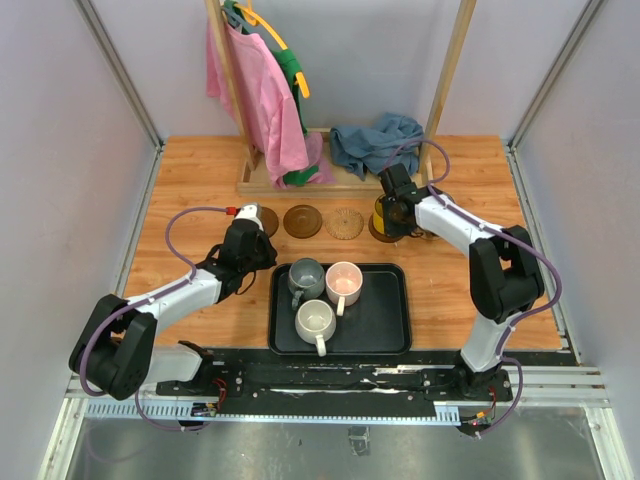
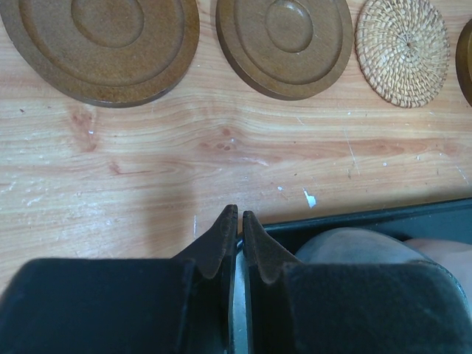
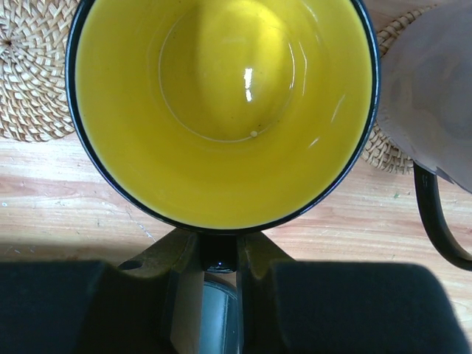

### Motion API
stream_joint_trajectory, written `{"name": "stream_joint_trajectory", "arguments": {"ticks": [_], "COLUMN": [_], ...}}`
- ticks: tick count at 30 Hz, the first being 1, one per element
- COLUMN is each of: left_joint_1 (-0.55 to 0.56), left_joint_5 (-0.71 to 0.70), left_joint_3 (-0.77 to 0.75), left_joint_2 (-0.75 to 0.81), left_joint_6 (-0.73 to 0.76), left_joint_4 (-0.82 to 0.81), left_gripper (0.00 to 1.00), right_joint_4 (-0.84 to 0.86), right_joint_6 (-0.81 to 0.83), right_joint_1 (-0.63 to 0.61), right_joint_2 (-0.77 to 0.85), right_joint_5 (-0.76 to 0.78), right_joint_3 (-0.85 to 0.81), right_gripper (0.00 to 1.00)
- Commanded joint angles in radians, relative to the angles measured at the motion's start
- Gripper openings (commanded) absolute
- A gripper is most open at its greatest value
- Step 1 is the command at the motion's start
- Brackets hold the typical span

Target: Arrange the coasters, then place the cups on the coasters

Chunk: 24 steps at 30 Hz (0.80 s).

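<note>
Coasters look sorted: two dark brown wooden discs point(image 2: 284, 40) and a tan woven disc point(image 2: 403, 48) sit in a row on the wooden desk point(image 2: 221, 162), with two more further right. Left pincer point(image 2: 240, 221) hovers by the black rectangular tray point(image 1: 385, 320), fingers almost together, holding nothing. Three cups are left in that tray: dark grey mug point(image 1: 305, 277), pale pink mug point(image 1: 343, 282), white mug point(image 1: 316, 320). Right pincer point(image 3: 219, 262) is clamped on the yellow mug point(image 3: 221, 110), by its handle I think, over a fourth dark brown coaster point(image 1: 376, 236); can't tell if it's set down. Translucent lavender-grey mug point(image 3: 431, 88) stands just right of it on another woven coaster point(image 3: 383, 151).
</note>
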<state>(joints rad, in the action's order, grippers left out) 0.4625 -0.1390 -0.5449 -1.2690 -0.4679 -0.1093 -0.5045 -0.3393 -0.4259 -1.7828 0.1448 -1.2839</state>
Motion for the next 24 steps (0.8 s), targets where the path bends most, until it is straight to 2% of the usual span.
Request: {"name": "stream_joint_trajectory", "arguments": {"ticks": [1, 16, 24], "left_joint_1": [0.007, 0.007, 0.008], "left_joint_5": [0.004, 0.018, 0.019], "left_joint_3": [-0.014, -0.006, 0.0], "left_joint_2": [-0.008, -0.001, 0.01], "left_joint_6": [0.012, 0.006, 0.005], "left_joint_4": [-0.015, -0.018, -0.015], "left_gripper": [0.11, 0.11, 0.11], "right_joint_4": [0.01, -0.003, -0.013], "right_joint_6": [-0.017, -0.035, -0.045], "right_joint_1": [0.012, 0.012, 0.01], "right_joint_2": [-0.016, 0.009, 0.028], "right_joint_5": [0.008, 0.029, 0.028], "right_joint_3": [-0.045, -0.015, -0.001], "right_gripper": [0.07, 0.24, 0.28]}}
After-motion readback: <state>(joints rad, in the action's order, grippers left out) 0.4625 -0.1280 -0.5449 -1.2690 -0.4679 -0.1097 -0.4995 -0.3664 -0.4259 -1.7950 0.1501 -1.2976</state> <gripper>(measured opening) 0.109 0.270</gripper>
